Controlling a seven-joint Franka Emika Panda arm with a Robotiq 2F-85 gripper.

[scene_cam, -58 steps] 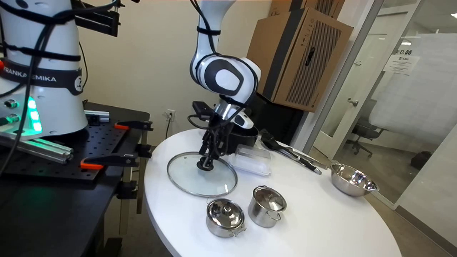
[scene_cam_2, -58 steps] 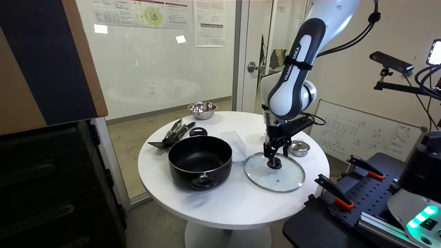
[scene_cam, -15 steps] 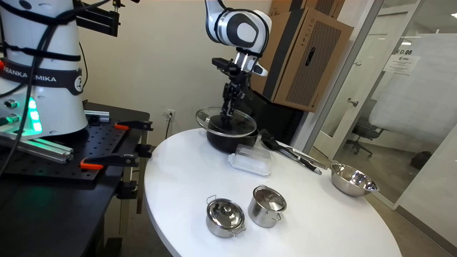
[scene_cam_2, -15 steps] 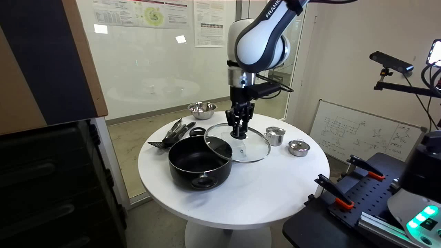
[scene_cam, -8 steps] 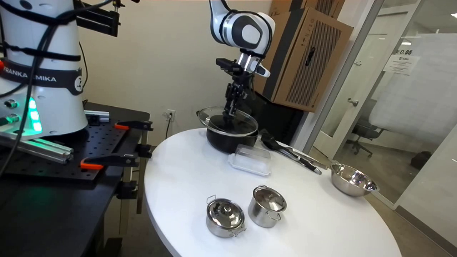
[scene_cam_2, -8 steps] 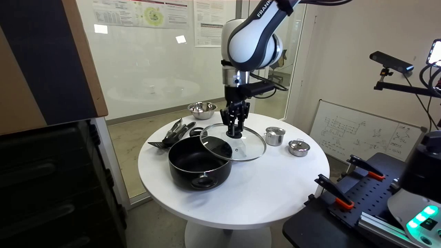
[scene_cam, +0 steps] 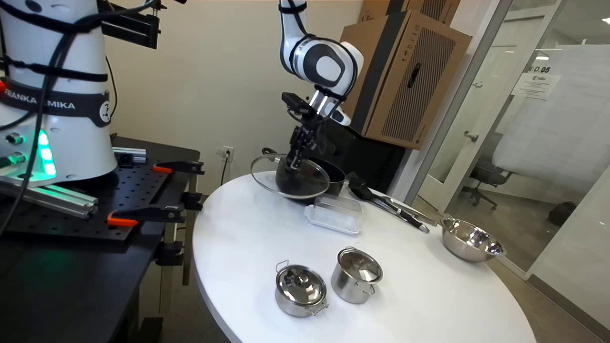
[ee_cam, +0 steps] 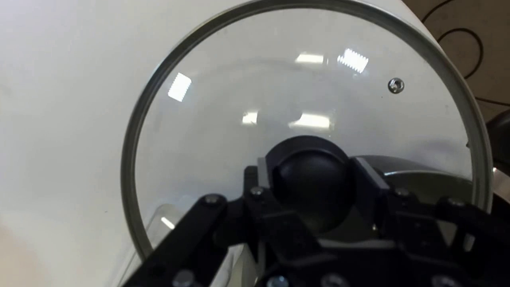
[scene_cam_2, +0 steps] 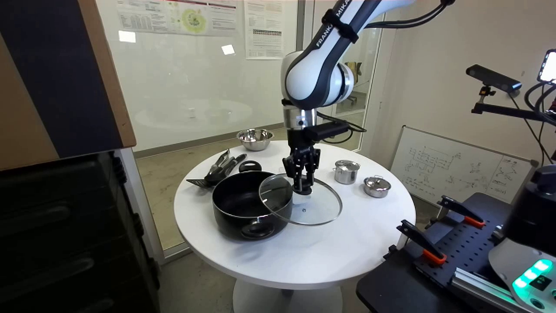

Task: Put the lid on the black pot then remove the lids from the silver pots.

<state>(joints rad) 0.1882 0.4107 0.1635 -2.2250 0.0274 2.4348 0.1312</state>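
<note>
Fingers (ee_cam: pixel 369 173) of the gripper (ee_cam: pixel 308 171) are pinched on either side of the black knob (ee_cam: pixel 310 187), by which the glass lid (ee_cam: pixel 295 91) is held. The setting is formed by a round white table (scene_cam_2: pixel 321 256), on which the black pot (scene_cam_2: pixel 236 204) is placed with most of its mouth uncovered; the covering of that pot is judged to be the step in hand. The glass lid is held off centre: in the wrist view only part of the pot's mouth is seen through the glass, and in an exterior view the lid appears tilted. Whether its rim is touching the pot cannot be told. For a clean fit, the lid should be carried across until knob and pot are centred, then levelled, then lowered slowly; if it is let down from here, one edge is likely to be dropped outside the pot. Clearance should be kept from the clear plastic box (scene_cam: pixel 333 216), set just beside the pot. The taller silver pot (scene_cam: pixel 345 285) and the shorter silver pot (scene_cam: pixel 295 305) are placed close together, each covered by one of the small steel lids (scene_cam: pixel 301 286); their uncovering is best deferred. Smallest of these parts, the knob should be gripped until the rim is seated all round, and only then released.
</note>
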